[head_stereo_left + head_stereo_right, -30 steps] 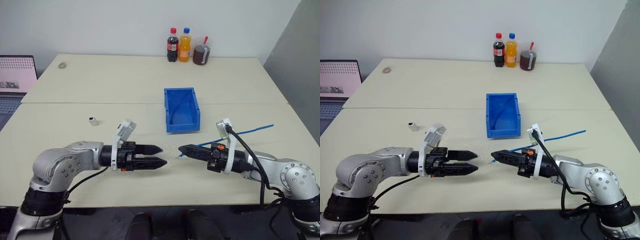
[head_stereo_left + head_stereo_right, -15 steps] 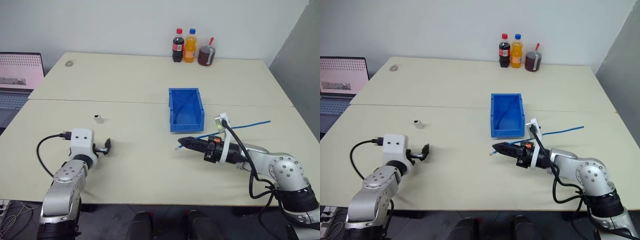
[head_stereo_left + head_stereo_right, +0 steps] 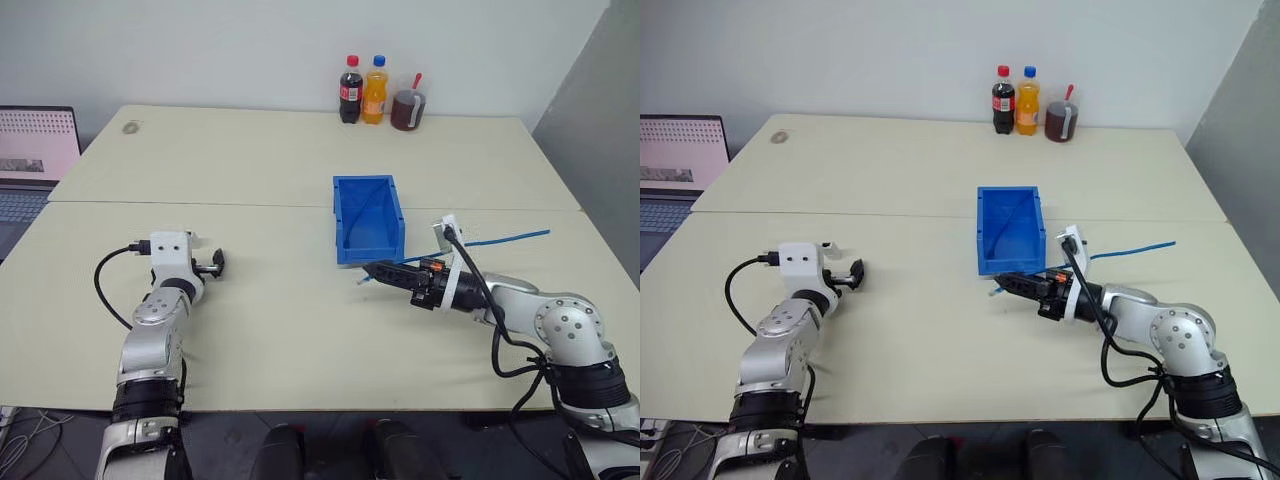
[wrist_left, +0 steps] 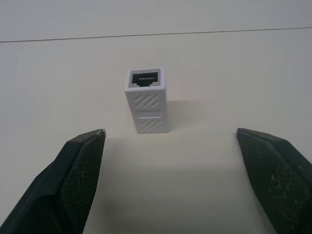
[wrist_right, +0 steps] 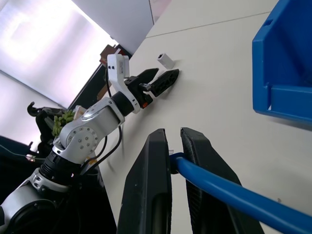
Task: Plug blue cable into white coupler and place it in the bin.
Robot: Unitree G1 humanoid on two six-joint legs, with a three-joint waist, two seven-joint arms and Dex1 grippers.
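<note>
Just ahead of our left gripper stood the white coupler, on end, its socket facing up. We had those fingers spread wide. Beside the bin, our right gripper pinched the blue cable.

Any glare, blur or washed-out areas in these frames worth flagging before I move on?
Left wrist view: sharp, soft even light; the white coupler casts a faint shadow, its socket readable. Right wrist view: a bright window area is blown out behind the left gripper; the blue cable and right gripper stay clear. Head views: evenly lit, no glare on the table.
</note>
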